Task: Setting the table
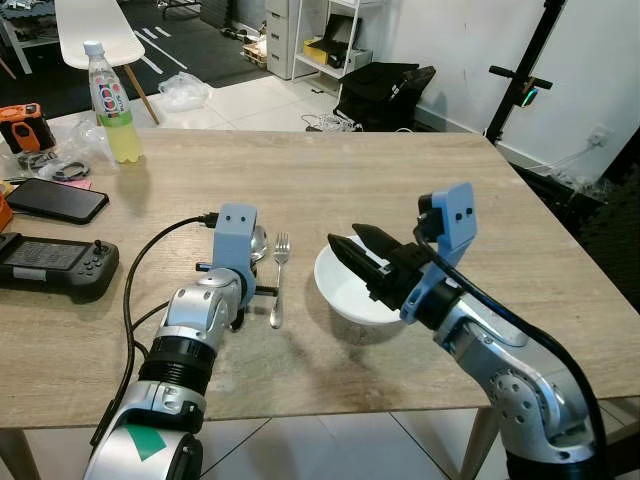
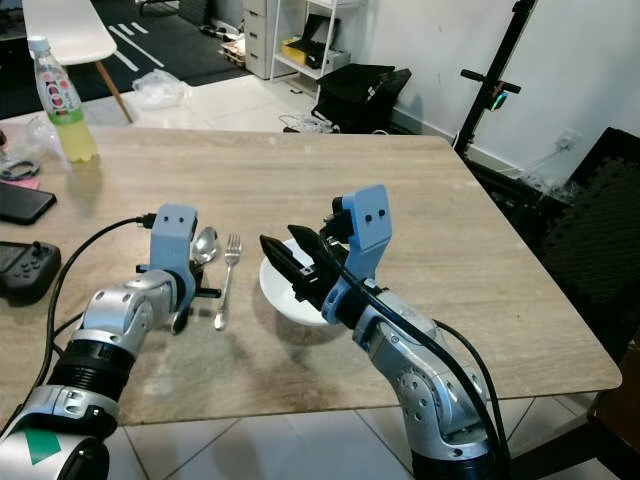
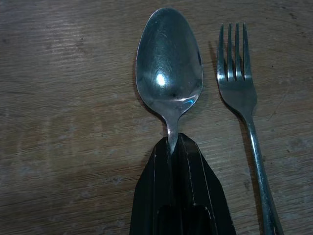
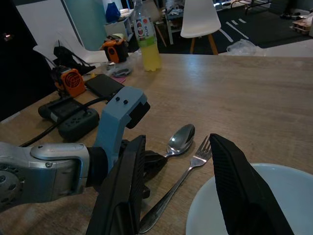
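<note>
A silver spoon [image 3: 168,73] lies on the wooden table [image 1: 330,170] with its bowl pointing away from me. My left gripper [image 3: 171,143] is shut on the spoon's handle, low at the table top. Just to the right of the spoon lies a fork [image 1: 280,270], parallel to it and untouched. Right of the fork sits a white bowl [image 1: 343,297]. My right gripper [image 1: 347,240] hovers over the bowl's near rim, open, with nothing between its fingers [image 4: 124,191].
At the table's left are a handheld game controller [image 1: 55,265], a black phone [image 1: 57,200], an orange device [image 1: 25,125] and a yellow drink bottle [image 1: 112,105]. A white chair [image 1: 95,30] stands beyond. The table's front edge is close below my arms.
</note>
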Available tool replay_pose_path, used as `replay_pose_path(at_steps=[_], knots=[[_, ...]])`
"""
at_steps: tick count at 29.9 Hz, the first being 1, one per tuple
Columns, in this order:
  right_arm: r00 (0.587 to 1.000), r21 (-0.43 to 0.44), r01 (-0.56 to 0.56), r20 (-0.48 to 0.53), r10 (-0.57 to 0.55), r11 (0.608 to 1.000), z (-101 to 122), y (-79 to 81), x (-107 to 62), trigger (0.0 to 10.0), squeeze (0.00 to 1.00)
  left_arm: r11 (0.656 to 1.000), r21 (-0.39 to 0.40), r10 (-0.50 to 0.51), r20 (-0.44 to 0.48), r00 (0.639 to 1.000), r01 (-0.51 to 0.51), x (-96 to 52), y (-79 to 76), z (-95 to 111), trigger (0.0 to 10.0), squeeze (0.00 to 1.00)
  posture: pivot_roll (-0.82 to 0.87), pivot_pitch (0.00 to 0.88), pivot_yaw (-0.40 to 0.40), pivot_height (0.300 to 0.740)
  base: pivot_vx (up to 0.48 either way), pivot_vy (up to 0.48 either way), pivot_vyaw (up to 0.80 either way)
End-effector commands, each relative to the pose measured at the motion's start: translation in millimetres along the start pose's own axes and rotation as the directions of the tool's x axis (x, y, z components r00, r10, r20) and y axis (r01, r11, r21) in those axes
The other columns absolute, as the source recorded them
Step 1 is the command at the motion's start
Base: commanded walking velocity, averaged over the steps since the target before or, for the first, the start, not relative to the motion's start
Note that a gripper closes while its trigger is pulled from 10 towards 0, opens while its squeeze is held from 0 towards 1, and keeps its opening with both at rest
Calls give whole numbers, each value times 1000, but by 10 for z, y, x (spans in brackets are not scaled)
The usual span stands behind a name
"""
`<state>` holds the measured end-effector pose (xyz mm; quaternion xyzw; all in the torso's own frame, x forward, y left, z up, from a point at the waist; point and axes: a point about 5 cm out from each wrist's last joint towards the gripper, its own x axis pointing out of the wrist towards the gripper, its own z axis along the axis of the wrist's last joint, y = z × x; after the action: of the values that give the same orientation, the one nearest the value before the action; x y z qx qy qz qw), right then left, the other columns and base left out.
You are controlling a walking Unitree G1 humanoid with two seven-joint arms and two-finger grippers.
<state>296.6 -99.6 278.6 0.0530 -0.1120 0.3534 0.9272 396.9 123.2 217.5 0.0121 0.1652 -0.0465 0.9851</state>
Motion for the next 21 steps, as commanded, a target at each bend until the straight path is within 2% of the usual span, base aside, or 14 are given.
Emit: replay_pose_path(at_steps=[1,2,3,7,8,10,13,15,16,18,21], knots=[[1000,9,-21,4,21,1000,-6,34,9,10000,0,1000,-3,10,-86,996,-10,38,18,-201,10000,698,165,174,1,740,0,0,0],[1000,10,-20,4,20,1000,-6,33,8,10000,0,1000,-6,11,-86,996,-11,36,21,-201,10000,698,165,174,1,740,0,0,0],[1000,9,-19,4,19,1000,-6,31,3,10000,0,1000,-6,9,-83,996,-10,34,21,-194,10000,1000,165,174,1,740,0,0,0],[1000,8,-14,3,14,1000,-7,25,-5,10000,0,1000,-1,7,-76,997,-7,31,17,-173,10000,1000,165,176,4,740,0,0,0],[1000,8,-13,3,13,1000,-7,23,-7,10000,0,1000,5,9,-69,998,-8,27,16,-156,10000,0,164,177,5,740,0,0,0],[1000,8,-11,4,11,1000,-7,20,-8,10000,0,1000,8,14,-59,998,-14,19,17,-130,10000,0,167,176,6,740,0,0,0],[1000,8,-10,6,10,1000,-7,19,-7,10000,0,999,33,25,13,1000,-25,-46,13,28,10000,0,168,177,7,740,0,0,0],[1000,8,-11,8,11,1000,-4,22,-7,10000,0,998,64,17,102,995,-24,-123,26,197,10000,0,168,177,9,740,0,0,0],[1000,8,-11,8,11,1000,-4,22,-7,10000,0,998,64,17,102,995,-24,-123,26,197,10000,0,168,177,9,740,0,0,0],[1000,5,-8,12,8,1000,10,22,-22,10000,0,991,130,-10,225,974,-20,-321,107,489,10000,0,161,176,8,740,0,0,0],[1000,-4,9,25,-9,1000,30,-8,-59,10000,0,985,171,-68,273,960,22,-542,206,682,10000,0,173,172,-4,740,0,0,0]])
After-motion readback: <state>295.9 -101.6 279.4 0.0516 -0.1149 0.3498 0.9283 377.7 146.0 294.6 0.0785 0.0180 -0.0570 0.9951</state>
